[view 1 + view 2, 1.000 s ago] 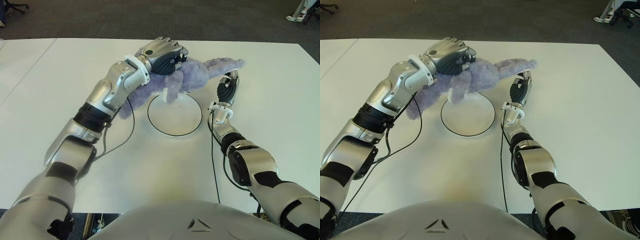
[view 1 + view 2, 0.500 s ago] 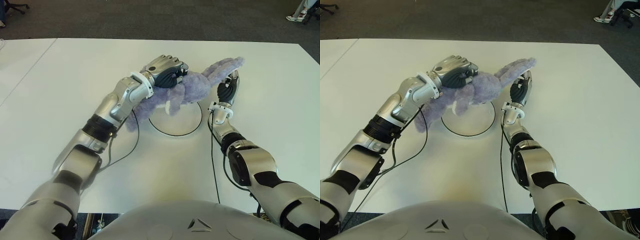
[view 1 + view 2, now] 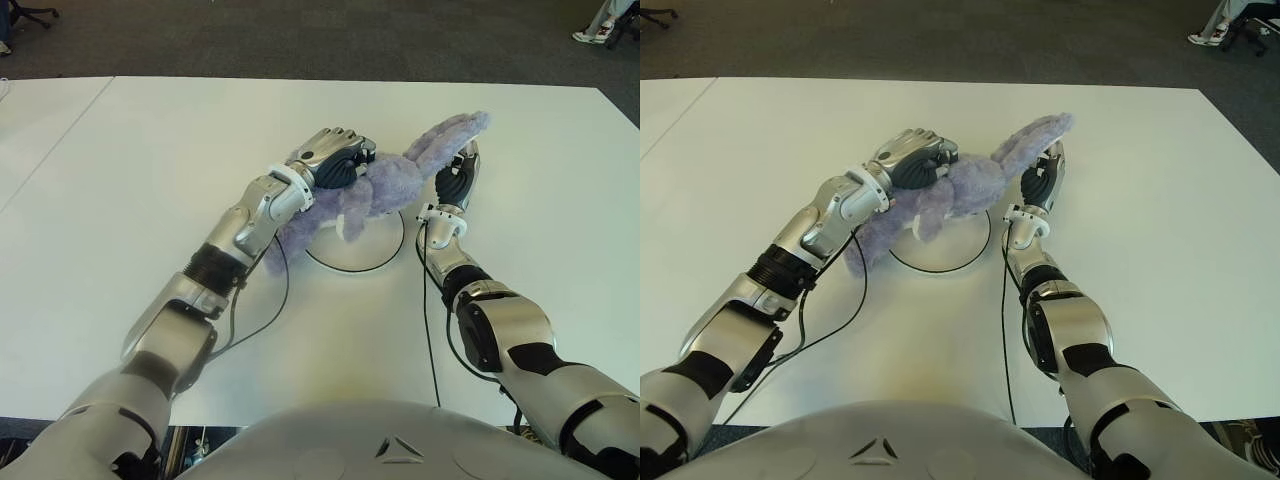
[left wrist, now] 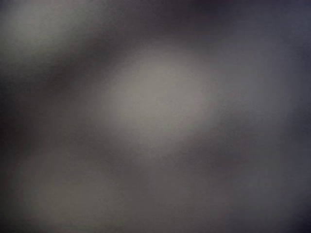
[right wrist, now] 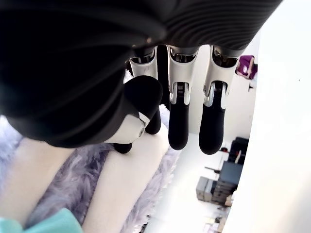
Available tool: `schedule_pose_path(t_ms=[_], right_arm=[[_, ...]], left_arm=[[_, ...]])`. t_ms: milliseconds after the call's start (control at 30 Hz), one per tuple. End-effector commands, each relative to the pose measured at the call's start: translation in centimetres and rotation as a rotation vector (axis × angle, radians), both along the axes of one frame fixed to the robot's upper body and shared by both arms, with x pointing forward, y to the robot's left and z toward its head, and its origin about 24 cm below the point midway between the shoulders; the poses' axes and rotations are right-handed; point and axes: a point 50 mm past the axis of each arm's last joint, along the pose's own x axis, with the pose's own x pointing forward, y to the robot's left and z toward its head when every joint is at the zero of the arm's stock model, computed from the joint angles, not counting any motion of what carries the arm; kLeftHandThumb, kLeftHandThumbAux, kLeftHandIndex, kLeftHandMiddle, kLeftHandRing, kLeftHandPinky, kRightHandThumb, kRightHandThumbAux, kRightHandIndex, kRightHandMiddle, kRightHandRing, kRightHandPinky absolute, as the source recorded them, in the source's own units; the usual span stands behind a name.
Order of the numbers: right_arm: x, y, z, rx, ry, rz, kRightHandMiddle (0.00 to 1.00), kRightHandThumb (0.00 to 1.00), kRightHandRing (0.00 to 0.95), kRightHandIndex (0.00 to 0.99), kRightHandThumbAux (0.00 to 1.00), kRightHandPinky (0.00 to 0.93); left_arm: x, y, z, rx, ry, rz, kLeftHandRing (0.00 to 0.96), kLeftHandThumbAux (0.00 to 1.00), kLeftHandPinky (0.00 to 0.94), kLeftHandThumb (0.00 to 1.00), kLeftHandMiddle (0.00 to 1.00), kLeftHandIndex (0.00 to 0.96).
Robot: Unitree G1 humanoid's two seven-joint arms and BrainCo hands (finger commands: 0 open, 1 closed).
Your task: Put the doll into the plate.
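Observation:
The doll [image 3: 392, 180] is a purple plush with long ears. It lies across the far left rim of the round white plate [image 3: 365, 250], one leg hanging over the dish and its tail end off the rim on the table. My left hand [image 3: 335, 160] is curled over the doll's back and grips it. The left wrist view is only a dark blur. To the right of the plate my right hand [image 3: 458, 176] pinches the doll's ears [image 5: 73, 184] between thumb and fingers, only its outer fingers straight.
Black cables trail from both wrists over the white table [image 3: 560, 220], one left of the plate [image 3: 272, 300] and one right of it [image 3: 428, 300]. A second white table [image 3: 40, 120] adjoins on the left. Beyond the far edge is dark carpet, with a person's shoes [image 3: 598, 32].
My left hand has come down and towards me with the doll, bringing it from above the far side of the plate onto the plate's rim. The right hand has stayed still.

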Motion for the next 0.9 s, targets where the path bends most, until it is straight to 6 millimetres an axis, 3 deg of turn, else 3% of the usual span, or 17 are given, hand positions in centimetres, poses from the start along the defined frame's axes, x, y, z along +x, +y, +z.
schedule_pose_path(t_ms=[33,733,900], right_arm=[[-2.4,0.0,-3.4,-0.003,0.119,-0.008,0.215,1.0,0.278,0.323,0.742,0.423],[-2.5,0.3,-3.5,0.024,0.111,-0.003,0.212,1.0,0.298,0.324,0.742,0.423],[-2.5,0.4,-3.6,0.04,0.116,-0.001,0.208,1.0,0.299,0.333,0.742,0.422]], left_arm=[[-0.4,-0.5,-1.8,-0.03,0.069,-0.003,0.826,0.692,0.768,0.755,0.834,0.443],[0.5,-0.2,-4.2,-0.117,0.104,0.07,0.822,0.694,0.815,0.749,0.823,0.442],[0.2,0.4,-4.0,-0.139,0.094,0.076,0.783,0.688,0.731,0.734,0.777,0.438]])
